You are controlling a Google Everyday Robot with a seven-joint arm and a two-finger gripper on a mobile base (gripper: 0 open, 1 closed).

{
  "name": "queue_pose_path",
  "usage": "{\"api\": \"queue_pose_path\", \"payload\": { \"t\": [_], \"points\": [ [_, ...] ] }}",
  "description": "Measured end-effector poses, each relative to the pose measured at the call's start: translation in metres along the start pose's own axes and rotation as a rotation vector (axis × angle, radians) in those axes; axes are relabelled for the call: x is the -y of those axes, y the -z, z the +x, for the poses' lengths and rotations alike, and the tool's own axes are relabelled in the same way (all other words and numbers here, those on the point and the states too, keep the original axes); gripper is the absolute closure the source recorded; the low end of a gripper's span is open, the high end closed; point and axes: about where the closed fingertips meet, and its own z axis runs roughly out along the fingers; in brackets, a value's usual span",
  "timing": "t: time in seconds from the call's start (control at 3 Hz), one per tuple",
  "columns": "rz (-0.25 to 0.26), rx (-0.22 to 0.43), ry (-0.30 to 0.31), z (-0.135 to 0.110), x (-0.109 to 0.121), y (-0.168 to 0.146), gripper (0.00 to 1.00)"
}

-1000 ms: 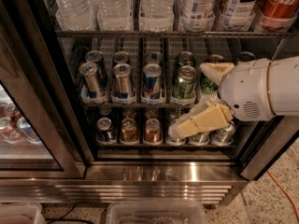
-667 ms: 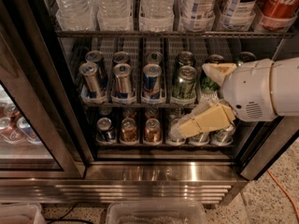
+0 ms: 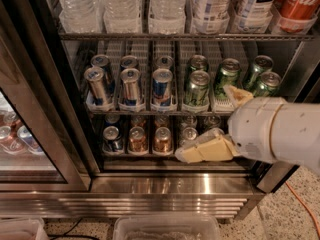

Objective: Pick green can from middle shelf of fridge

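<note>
Green can [image 3: 196, 86] stands on middle shelf [image 3: 150, 112]; pincer [image 3: 202, 122] gapes empty before fridge [image 3: 165, 184].

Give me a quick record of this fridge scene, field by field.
hand: open, holding nothing, at the right front of the fridge
green can: upright at the front of the fourth lane from left
middle shelf: blue-and-silver cans in left lanes, green ones in right lanes

Speckled floor [image 3: 280, 220], an orange cable [image 3: 300, 202], perhaps clear plastic bins [image 3: 165, 225] below.
</note>
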Motion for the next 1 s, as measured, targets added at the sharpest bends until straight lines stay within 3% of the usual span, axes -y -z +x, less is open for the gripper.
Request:
{"api": "queue_pose_path", "payload": {
  "t": [0.33,0.67,1.0],
  "points": [
    [0.133,0.025,-0.03,0.02,-0.002,-0.006,0.0],
    [0.291,0.117,-0.099,0.022,0.034,-0.006,0.0],
    [0.484,0.212,-0.167,0.034,0.099,0.021,0.0]
  ]
}}
